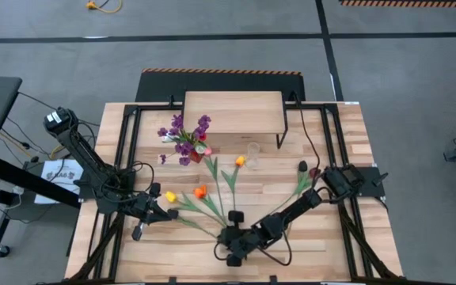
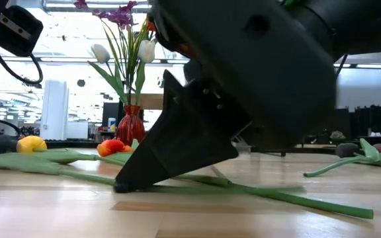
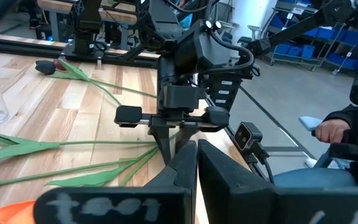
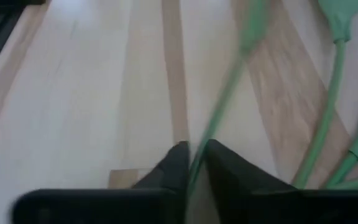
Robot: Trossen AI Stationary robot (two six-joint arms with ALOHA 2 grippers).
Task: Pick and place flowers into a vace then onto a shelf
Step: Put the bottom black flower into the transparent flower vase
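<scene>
The right gripper (image 1: 229, 237) is reaching down to the near edge of the table (image 1: 335, 237), its fingers (image 4: 178, 163) pinched narrow around the thin green stem (image 4: 219, 118) of a flower lying flat on the wood. The left gripper (image 1: 167, 214) is hovering just left of the loose flowers, its fingers (image 3: 182, 163) pressed together and holding nothing.

Several tulips are lying spread across the middle of the table: a yellow one (image 1: 170, 196), an orange one (image 1: 200, 191), another orange one (image 1: 240, 161) and a dark one (image 1: 302, 167). A red vase (image 2: 130, 127) is standing near the shelf (image 1: 232, 111), holding purple sprigs (image 1: 182, 131) and a few tulips. The shelf is sitting at the far side of the table, bearing no flowers.
</scene>
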